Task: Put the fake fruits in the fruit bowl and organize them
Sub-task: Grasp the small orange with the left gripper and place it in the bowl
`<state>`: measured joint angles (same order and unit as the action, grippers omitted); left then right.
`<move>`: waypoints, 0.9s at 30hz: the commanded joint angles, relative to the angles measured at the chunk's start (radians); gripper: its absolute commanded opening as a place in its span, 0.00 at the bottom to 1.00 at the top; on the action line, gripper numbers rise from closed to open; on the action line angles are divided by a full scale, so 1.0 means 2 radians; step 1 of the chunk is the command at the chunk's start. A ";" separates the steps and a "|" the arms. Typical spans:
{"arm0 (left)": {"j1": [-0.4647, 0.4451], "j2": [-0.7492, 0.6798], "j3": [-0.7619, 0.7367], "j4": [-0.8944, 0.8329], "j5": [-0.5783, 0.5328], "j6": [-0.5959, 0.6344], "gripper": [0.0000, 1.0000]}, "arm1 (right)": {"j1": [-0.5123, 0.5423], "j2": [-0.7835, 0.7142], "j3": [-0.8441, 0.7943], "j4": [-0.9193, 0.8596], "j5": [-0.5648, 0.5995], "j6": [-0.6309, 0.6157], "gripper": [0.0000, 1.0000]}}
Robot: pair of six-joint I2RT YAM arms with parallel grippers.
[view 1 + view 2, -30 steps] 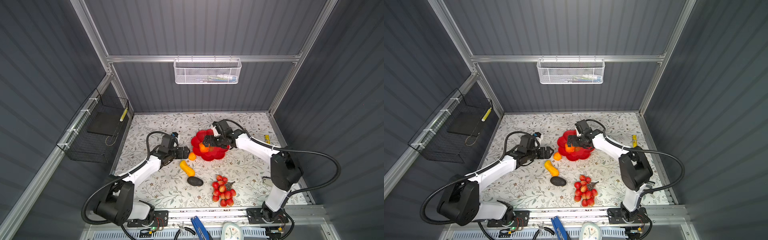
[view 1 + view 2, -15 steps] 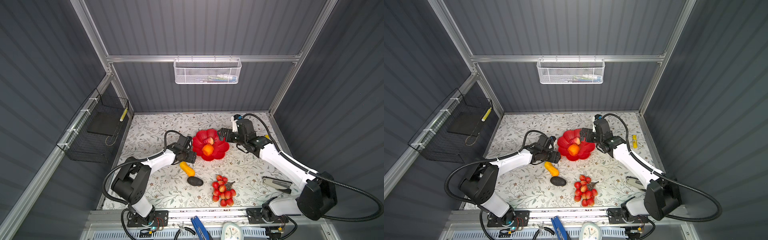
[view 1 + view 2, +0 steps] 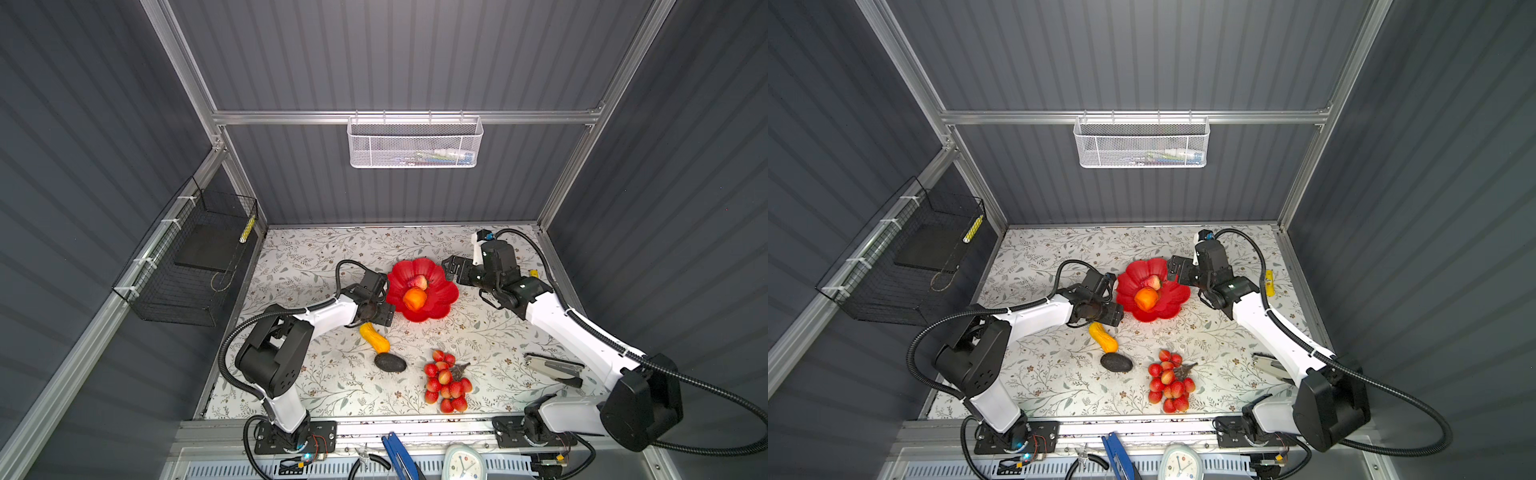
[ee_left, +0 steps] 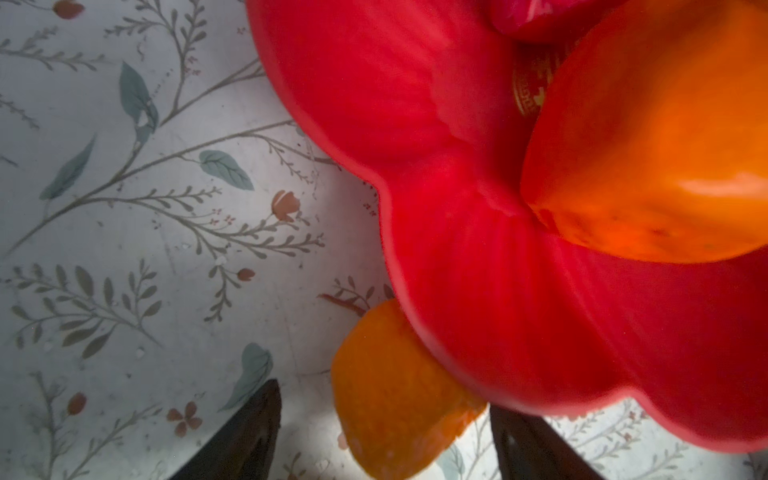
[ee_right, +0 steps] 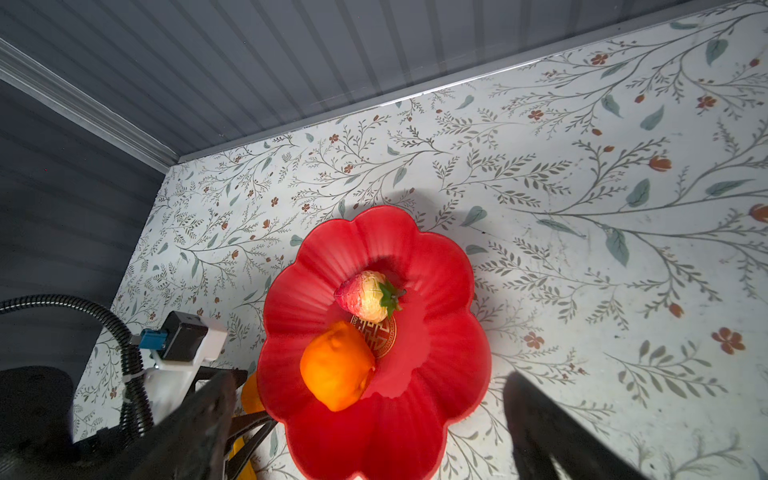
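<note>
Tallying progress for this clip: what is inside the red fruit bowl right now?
Inside the fruit bowl lie the larger orange and the red-pink pointed fruit. They partly cover its gold emblem. The small orange sits outside, partly hidden by the rim.

Red scalloped bowl (image 3: 441,291) holds large orange (image 3: 414,298) and strawberry (image 3: 417,282); small orange (image 4: 395,399), gourd (image 3: 374,337), dark oval (image 3: 390,362), berries (image 3: 446,384) lie outside.
</note>
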<state>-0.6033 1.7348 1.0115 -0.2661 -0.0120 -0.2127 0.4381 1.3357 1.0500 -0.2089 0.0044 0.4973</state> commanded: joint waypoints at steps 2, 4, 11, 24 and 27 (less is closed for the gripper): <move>-0.003 0.015 0.022 0.001 -0.002 0.004 0.72 | -0.004 -0.010 -0.009 0.004 0.004 0.007 0.99; -0.003 0.021 0.028 -0.002 -0.004 0.001 0.64 | -0.004 -0.011 -0.010 0.005 0.003 0.006 0.99; -0.002 0.030 0.032 -0.005 -0.017 -0.008 0.44 | -0.004 -0.007 -0.011 0.007 -0.002 0.008 0.99; -0.002 -0.110 -0.017 -0.049 -0.043 -0.016 0.33 | -0.005 0.004 -0.011 0.020 -0.007 0.012 0.99; -0.002 -0.104 0.028 -0.050 -0.033 0.003 0.33 | -0.006 0.005 -0.008 0.019 -0.010 0.011 0.99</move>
<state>-0.6033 1.5280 0.9897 -0.3569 -0.0864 -0.2386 0.4320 1.3365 1.0340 -0.1818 -0.0029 0.5159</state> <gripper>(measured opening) 0.473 0.989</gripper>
